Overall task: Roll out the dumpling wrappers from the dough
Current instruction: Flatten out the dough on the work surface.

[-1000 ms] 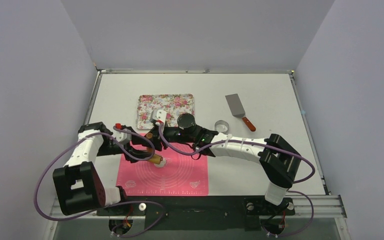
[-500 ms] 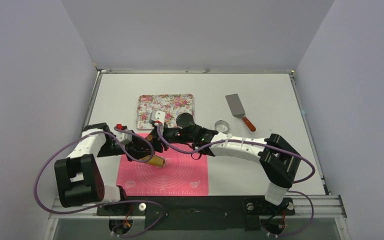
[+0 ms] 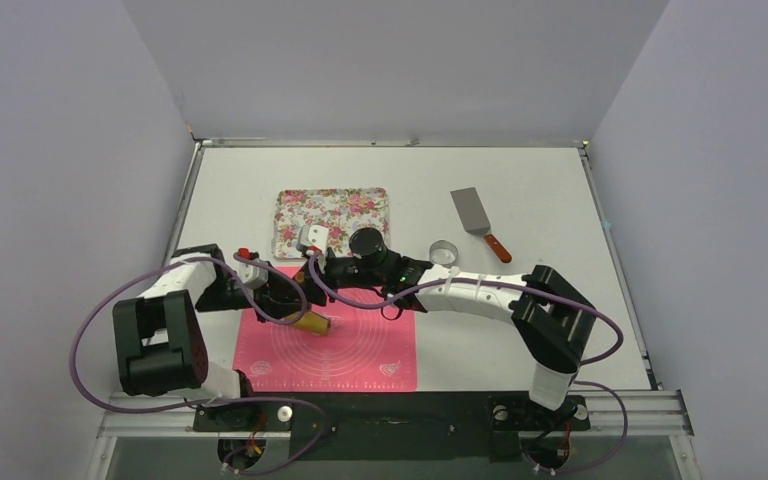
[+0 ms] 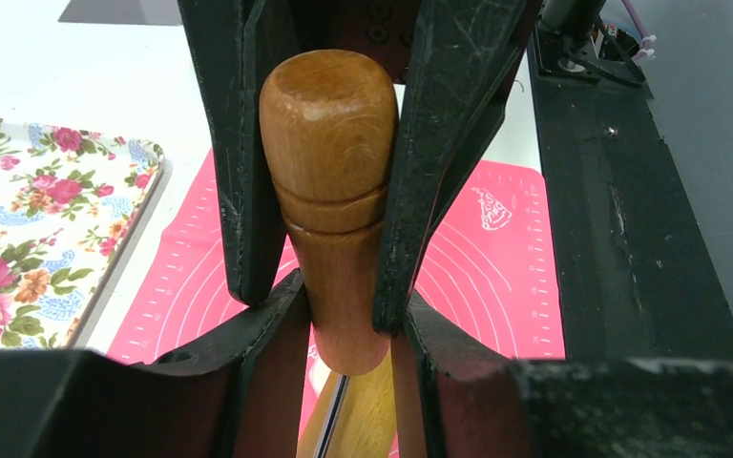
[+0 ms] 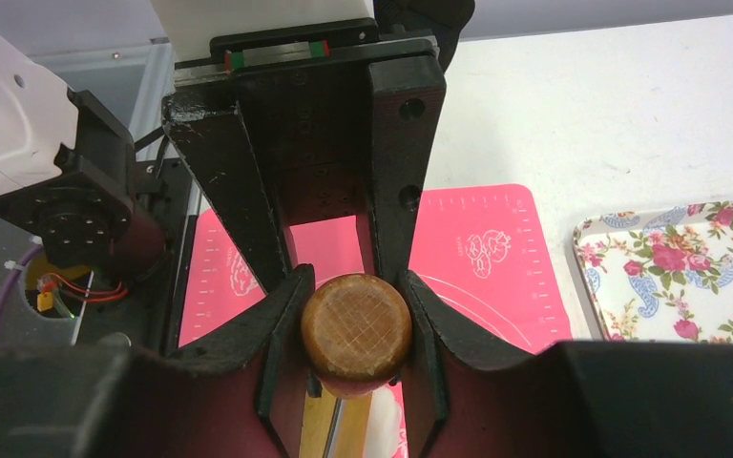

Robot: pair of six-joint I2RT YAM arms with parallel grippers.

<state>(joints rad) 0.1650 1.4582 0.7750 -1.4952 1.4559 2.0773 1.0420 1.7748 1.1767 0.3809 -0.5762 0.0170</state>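
Observation:
A wooden rolling pin (image 3: 310, 322) stands tilted over the pink silicone mat (image 3: 360, 350), barrel end down. Both grippers hold the same brown handle (image 4: 329, 143). My right gripper (image 5: 356, 296) is shut on the handle's knob (image 5: 356, 329). My left gripper (image 4: 344, 305) is shut on the neck just below the knob, with the right gripper's long fingers (image 4: 439, 143) crossing above it. From above, the left gripper (image 3: 285, 298) and right gripper (image 3: 312, 272) meet at the mat's far left. A bit of white dough (image 5: 387, 425) shows under the barrel. The dumpling wrappers are out of view.
A floral tray (image 3: 332, 220) lies just beyond the mat. A small metal ring cutter (image 3: 444, 252) and a spatula (image 3: 475, 215) sit to the right on the white table. The right forearm (image 3: 470, 292) stretches across above the mat's far edge.
The left gripper moved in toward the pin and shut on the handle. The right gripper kept its hold, and the pin shifted slightly left.

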